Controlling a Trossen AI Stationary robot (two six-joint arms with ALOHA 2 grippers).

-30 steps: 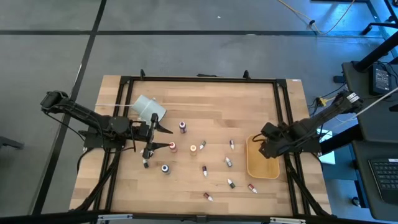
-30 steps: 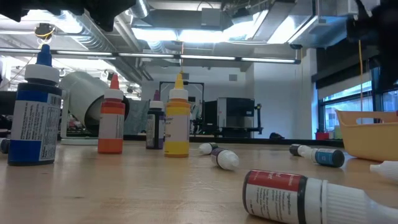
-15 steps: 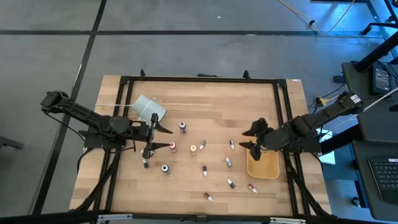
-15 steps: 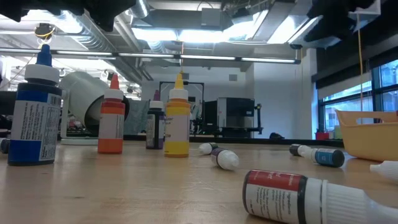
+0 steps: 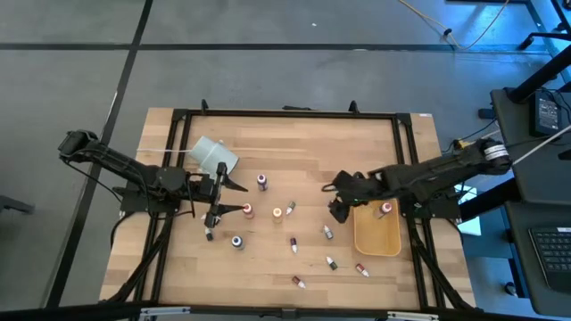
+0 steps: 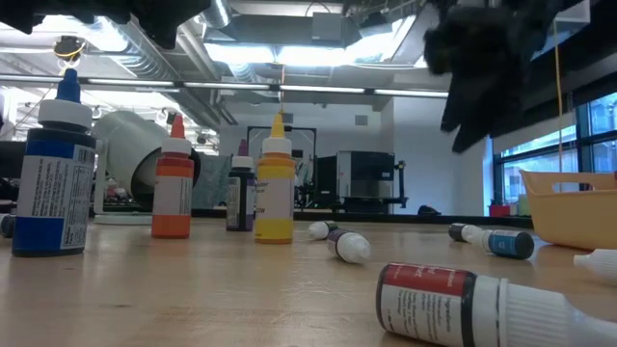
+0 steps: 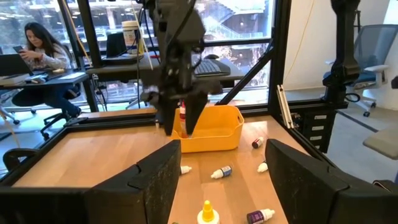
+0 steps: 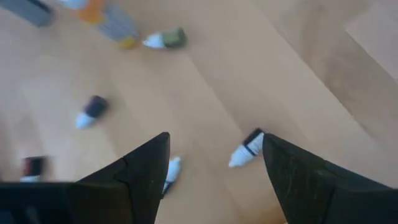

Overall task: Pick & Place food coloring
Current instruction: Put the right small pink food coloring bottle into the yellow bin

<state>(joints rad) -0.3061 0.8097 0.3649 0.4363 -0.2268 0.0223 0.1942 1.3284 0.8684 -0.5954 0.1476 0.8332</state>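
Note:
Several small food coloring bottles lie or stand scattered on the wooden table (image 5: 294, 152): an orange one (image 5: 247, 210), a yellow one (image 5: 277, 212), a blue one (image 5: 237, 241), a red one (image 6: 453, 304). One red-capped bottle (image 5: 385, 209) stands in the tan tray (image 5: 377, 239). My right gripper (image 5: 337, 203) hangs open above the table left of the tray, pointing steeply down; a dark bottle with a white cap (image 8: 245, 149) lies just below its fingers. My left gripper (image 5: 230, 198) waits open and level at the left, above the standing bottles.
A white cup (image 5: 214, 156) lies on its side at the far left. A black frame (image 5: 285, 114) runs around the table's edges. Bare wood lies along the far edge. In the left wrist view a person (image 7: 40, 50) sits in the room beyond.
My right gripper has swung from above the tray toward the table's left, out over the scattered bottles, sinking a little and tipping further down. Its fingers stay open. The red-capped bottle in the tray now shows where the gripper stood.

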